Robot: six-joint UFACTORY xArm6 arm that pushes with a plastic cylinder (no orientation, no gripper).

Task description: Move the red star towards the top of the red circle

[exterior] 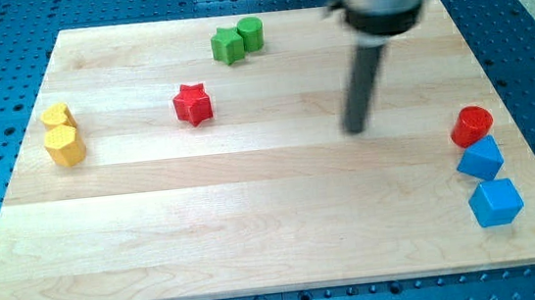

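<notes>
Red is the colour that matters on this pale wooden board (255,220): the small red plastic star block (192,104) lies well to the view's left of my tip (355,129) and a little toward the view's top, standing alone on bare wood. The red round cylinder block, the red circle (471,126), sits to the view's right of my tip, near the board's right edge and roughly level with it.

My tip is the blunt lower end of a straight dark rod, a little blurred; it has nothing to spread or pinch, and it touches no block, with bare wood all round it. It stands between the two red pieces, nearer the circle than the star.

As I judge it, the task is barely begun. The star is far from the circle, and nothing shows it set on its way. What is left is nearly everything: my tip must get round to the star's far side, at the view's left of it, and then push it rightward across the board to finish just above the circle.

Other pieces lie off that line. Two green blocks (236,41), touching, sit up and to the left of my tip; two yellow blocks (62,133) lie far to its left; two blue blocks (487,180) sit below the circle, to my tip's lower right.
</notes>
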